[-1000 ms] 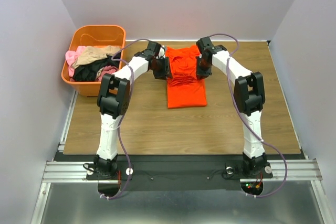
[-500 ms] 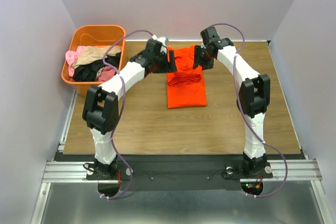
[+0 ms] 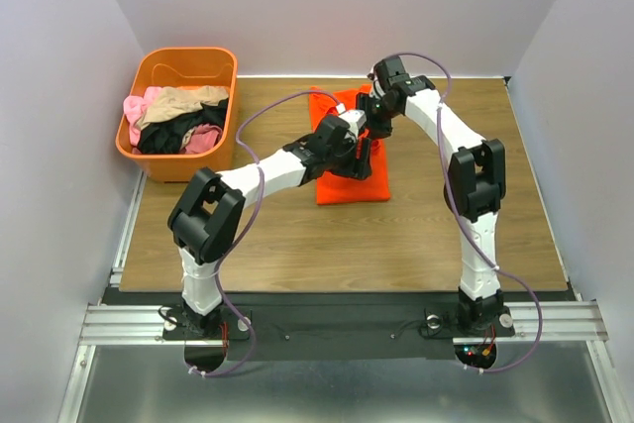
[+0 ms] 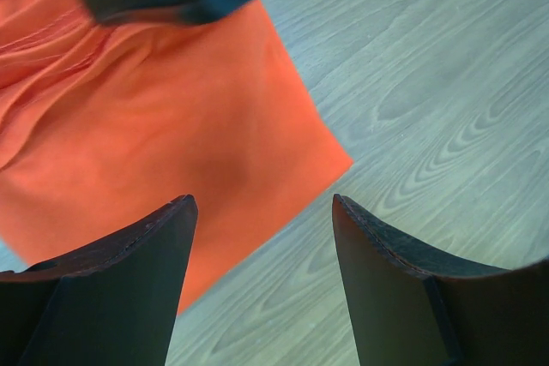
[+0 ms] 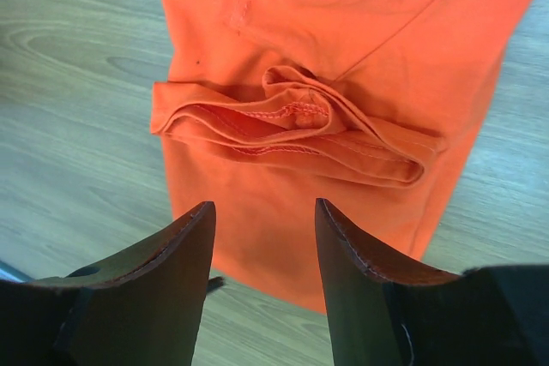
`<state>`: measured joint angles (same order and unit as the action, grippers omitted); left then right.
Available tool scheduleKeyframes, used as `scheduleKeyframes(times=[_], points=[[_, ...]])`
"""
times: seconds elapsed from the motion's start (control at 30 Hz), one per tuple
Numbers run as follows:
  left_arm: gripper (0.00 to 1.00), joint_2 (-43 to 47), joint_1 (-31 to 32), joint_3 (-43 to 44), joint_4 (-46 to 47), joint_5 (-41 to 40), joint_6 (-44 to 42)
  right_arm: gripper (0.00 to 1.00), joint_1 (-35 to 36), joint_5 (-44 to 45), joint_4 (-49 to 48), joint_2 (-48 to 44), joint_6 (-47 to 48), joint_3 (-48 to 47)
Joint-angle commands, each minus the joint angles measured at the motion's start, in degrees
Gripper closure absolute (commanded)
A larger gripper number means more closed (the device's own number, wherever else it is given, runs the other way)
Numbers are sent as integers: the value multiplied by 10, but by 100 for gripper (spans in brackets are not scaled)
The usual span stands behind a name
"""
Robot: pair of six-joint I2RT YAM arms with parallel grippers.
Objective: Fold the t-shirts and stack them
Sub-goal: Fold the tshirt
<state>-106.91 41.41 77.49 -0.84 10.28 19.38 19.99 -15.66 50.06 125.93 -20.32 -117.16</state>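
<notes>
A bright orange-red t-shirt (image 3: 352, 183) lies flat on the wooden table, with a bunched fold across its middle (image 5: 296, 122). My left gripper (image 3: 359, 149) reaches across the shirt. In the left wrist view it (image 4: 262, 203) is open and empty above the shirt's corner (image 4: 154, 152) and bare wood. My right gripper (image 3: 373, 124) is over the shirt's far right part. In the right wrist view it (image 5: 263, 205) is open and empty above the cloth (image 5: 343, 23). Pink (image 3: 133, 107), tan (image 3: 180, 100) and black (image 3: 170, 136) garments lie in the tub.
The rigid orange plastic tub (image 3: 188, 52) stands at the table's far left corner. Grey walls close in the back and both sides. The two forearms come close together over the shirt. Bare wood (image 3: 327, 245) lies in front of the shirt.
My left arm has swung from the shirt's left edge rightward across the shirt, with its elbow lower. My right gripper has shifted slightly. The shirt's far part now lies flatter.
</notes>
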Motion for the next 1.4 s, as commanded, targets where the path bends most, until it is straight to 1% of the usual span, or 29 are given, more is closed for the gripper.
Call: scheduleKeyframes(times=[0.0, 0.23, 0.33, 0.5, 0.6, 0.7, 0.73, 0.83, 0.97, 1.07, 1.23, 1.37], points=[[25, -25, 11, 11, 41, -25, -26, 44, 7, -29, -16, 12, 2, 16], [24, -73, 17, 1, 57, -26, -39, 44, 16, -31, -17, 42, 2, 35], [24, -83, 17, -8, 64, -19, -42, 45, 17, -24, -17, 56, -3, 26], [25, -84, 24, -39, 68, -19, -45, 45, 17, 2, -17, 84, -24, -23], [25, -77, 30, -65, 73, -18, -46, 45, 16, 56, -16, 95, -39, -53], [25, -66, 35, -88, 78, -15, -46, 45, 15, 89, -17, 111, -48, -80], [25, -61, 38, -93, 80, -15, -46, 45, 12, 98, -16, 119, -52, -103], [25, -54, 41, -113, 84, -11, -48, 45, 7, 106, -18, 140, -67, -151], [26, -46, 45, -131, 84, -9, -49, 45, -2, 114, -19, 156, -80, -185], [26, -30, 45, -137, 83, -8, -49, 45, -6, 107, -20, 149, -73, -177], [26, 17, 46, -104, 49, -17, -50, 43, -5, 108, -23, 87, -53, -138], [25, 77, 46, -61, 11, -47, -45, 40, -6, 119, -23, 9, -42, -51]])
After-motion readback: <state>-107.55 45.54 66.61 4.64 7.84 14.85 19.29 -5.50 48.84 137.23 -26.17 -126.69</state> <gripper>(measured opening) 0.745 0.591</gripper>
